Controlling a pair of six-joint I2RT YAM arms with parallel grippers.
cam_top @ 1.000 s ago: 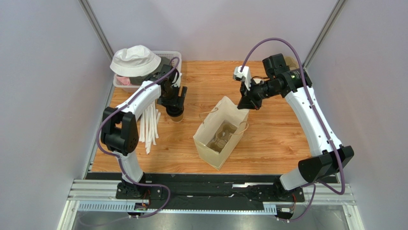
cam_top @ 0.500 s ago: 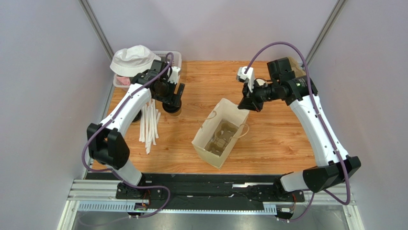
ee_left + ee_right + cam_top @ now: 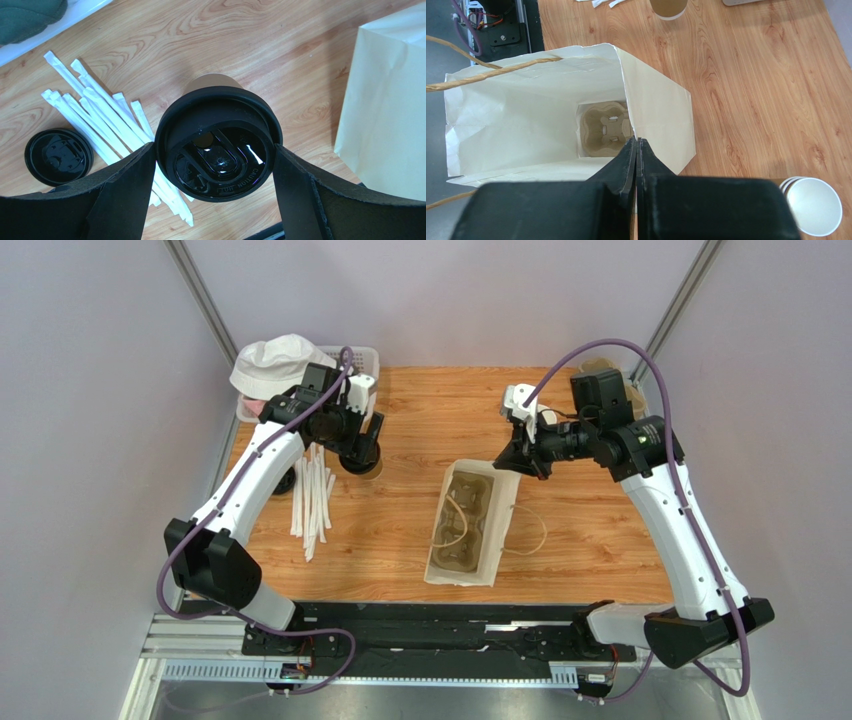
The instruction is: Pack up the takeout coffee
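Note:
The takeout coffee [image 3: 218, 142], a tan cup with a black lid, sits between my left gripper's [image 3: 215, 150] fingers, which press the lid from both sides. From above, that gripper [image 3: 360, 452] hides most of the cup, left of the white paper bag [image 3: 505, 530]. The bag stands with its mouth open and a pulp cup tray [image 3: 605, 127] at the bottom. My right gripper [image 3: 636, 142] is shut on the bag's far rim [image 3: 508, 462], pinching the paper wall.
White wrapped straws [image 3: 312, 495] lie left of the cup, beside a loose black lid [image 3: 59, 156]. A basket with a white hat [image 3: 285, 362] stands at the back left. Stacked paper cups [image 3: 813, 200] stand at the back right. The bag's handles [image 3: 535, 530] hang loose.
My right gripper has pulled the bag's rim upwards, turning the bag so its mouth faces up more squarely. The left gripper with the cup has shifted slightly back.

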